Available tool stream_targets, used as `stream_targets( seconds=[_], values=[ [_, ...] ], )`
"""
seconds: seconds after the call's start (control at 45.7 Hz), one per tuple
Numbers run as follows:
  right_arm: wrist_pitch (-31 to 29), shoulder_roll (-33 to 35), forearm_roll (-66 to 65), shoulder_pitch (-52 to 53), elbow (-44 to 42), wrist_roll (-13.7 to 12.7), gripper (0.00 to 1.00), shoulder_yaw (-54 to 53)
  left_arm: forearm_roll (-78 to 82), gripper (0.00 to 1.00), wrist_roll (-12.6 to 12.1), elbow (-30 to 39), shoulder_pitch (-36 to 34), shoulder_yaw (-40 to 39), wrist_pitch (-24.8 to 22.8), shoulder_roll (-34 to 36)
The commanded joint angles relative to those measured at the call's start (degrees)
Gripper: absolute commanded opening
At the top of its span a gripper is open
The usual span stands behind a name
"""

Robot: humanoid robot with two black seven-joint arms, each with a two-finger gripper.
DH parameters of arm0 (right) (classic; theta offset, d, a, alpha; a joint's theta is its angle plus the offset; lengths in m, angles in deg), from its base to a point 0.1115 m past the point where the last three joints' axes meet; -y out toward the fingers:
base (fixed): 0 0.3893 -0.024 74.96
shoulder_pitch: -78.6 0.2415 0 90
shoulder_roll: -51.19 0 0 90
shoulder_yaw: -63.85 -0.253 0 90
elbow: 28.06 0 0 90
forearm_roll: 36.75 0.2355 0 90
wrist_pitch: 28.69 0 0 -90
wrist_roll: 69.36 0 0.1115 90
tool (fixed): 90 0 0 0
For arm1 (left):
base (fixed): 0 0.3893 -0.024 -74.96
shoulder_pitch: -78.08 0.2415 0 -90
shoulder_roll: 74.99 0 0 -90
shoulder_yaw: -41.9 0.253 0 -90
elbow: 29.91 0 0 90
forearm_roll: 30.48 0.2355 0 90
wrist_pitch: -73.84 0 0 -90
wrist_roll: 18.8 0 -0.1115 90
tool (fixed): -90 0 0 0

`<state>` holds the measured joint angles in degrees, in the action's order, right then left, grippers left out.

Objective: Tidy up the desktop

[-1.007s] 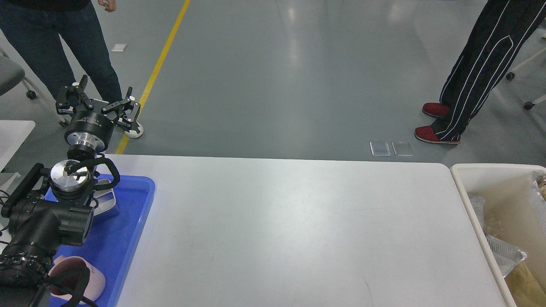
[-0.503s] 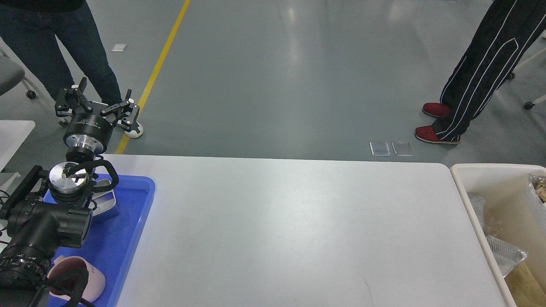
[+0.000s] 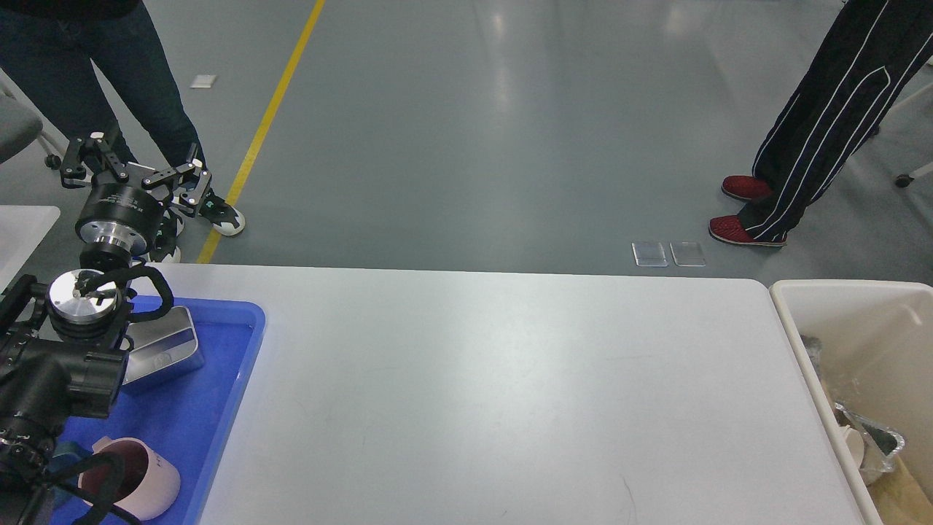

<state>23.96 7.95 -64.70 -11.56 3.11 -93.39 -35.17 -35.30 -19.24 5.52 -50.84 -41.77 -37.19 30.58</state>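
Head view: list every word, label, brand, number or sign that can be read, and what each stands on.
None can be read.
Left end effector: a line of small white print on its black collar, too small to read.
Metal tin in the blue tray: a faint embossed mark on its side, blurred.
Desktop: no text.

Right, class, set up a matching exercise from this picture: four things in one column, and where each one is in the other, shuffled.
Things:
1. blue tray
2. cream bin
3. pink cup
4. left gripper

Places:
A. raised beyond the desktop's far left corner
B. left end of the desktop
C. lying in the tray's near end
D. right end of the desktop

Pairs: 1-B, 2-D, 3-C, 4-A
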Motion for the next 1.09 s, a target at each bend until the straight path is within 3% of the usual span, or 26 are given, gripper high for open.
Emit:
stream_targets(
  seconds=[0.0, 0.285, 0.438, 0.525, 0.679, 0.919, 1.073],
  values=[
    [-0.4, 1.5, 0.0, 0.4, 1.3, -0.1, 1.00, 0.3, 0.1, 0.97, 0.0, 0.0, -0.3, 0.1, -0.2, 0.6],
    [-0.8, 2.5, 0.2, 8.1, 11.1, 0.0, 1.00, -0.5, 0.0, 0.97, -0.1, 0.0, -3.2, 0.3, -0.2, 2.1],
    [-9.4, 2.3, 0.2, 11.6, 14.6, 0.2, 1.00, -0.3, 0.1, 0.97, -0.1, 0.0, -4.9, 0.4, -0.3, 2.3],
    [-11.2, 0.9, 0.3, 18.8, 14.6, 0.0, 1.00, 0.4, 0.2, 0.97, 0.0, -0.1, -6.3, 0.4, -0.3, 2.1],
    [-5.0, -11.3, 0.6, 32.2, 13.5, -0.4, 1.00, 0.0, 0.1, 0.97, 0.5, -0.1, -7.1, 0.4, -0.3, 1.7],
    [3.4, -24.7, 21.8, 32.8, 11.7, -0.5, 1.00, -0.1, 0.1, 0.97, 0.8, -0.1, -8.4, 0.3, -0.3, 0.9],
    [8.6, -34.3, 27.9, 33.9, 11.2, -0.4, 1.00, -0.2, 0.1, 0.97, 0.8, -0.1, -8.1, 0.2, -0.3, -2.4]
  ],
)
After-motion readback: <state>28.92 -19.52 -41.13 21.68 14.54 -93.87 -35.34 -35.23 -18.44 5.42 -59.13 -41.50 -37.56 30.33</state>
